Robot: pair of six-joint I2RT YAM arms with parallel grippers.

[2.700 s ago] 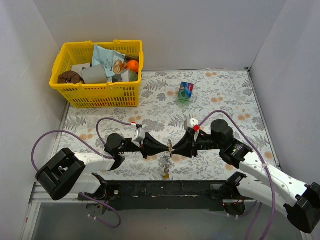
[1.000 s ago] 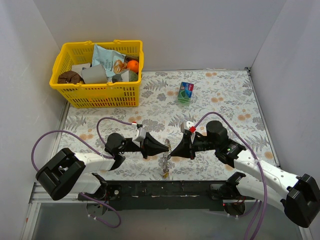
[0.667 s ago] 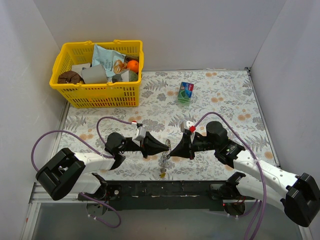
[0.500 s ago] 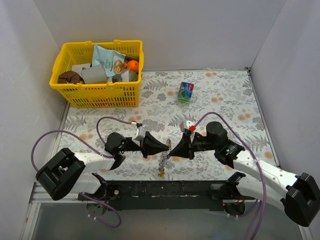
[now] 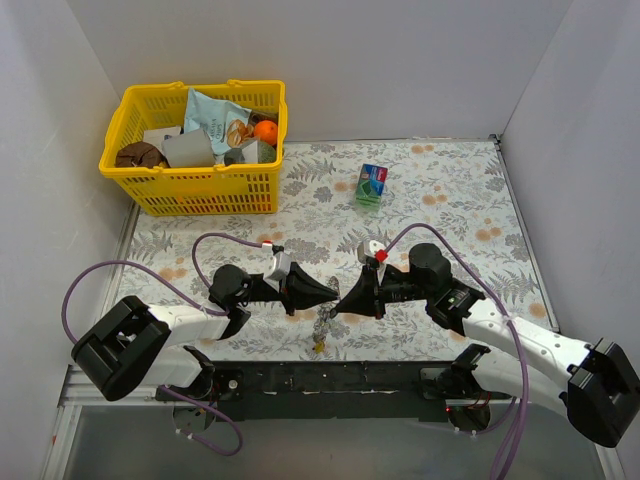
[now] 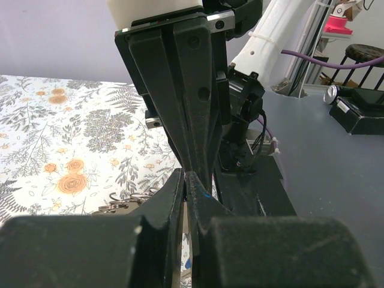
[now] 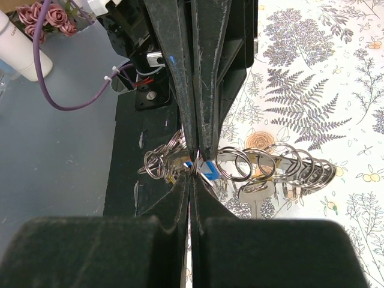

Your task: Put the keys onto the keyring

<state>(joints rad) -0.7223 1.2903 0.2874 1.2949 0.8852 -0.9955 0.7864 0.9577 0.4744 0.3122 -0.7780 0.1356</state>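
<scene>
My left gripper (image 5: 327,292) and right gripper (image 5: 341,301) meet tip to tip above the table's front edge. Both are shut on the thin silvery keyring (image 7: 195,166), which is seen edge-on between the fingertips. A bunch of keys (image 5: 319,336) and small split rings hangs below the tips. In the right wrist view, my right gripper (image 7: 192,177) faces the left gripper (image 7: 198,157). Several rings (image 7: 270,163), a blue tag (image 7: 206,171) and a key (image 7: 254,192) spread out to the right. In the left wrist view, my left gripper (image 6: 186,176) is shut, with rings (image 6: 123,201) to its left.
A yellow basket (image 5: 190,192) with snack packs and an orange stands at the back left. A small green carton (image 5: 372,184) stands at the back middle. The black mounting rail (image 5: 330,378) runs along the front edge under the hanging keys. White walls close in both sides.
The right gripper, still tip to tip with the left, has shifted slightly left. The right arm has reached further in. The hanging bunch of keys has swung a little left and lower.
</scene>
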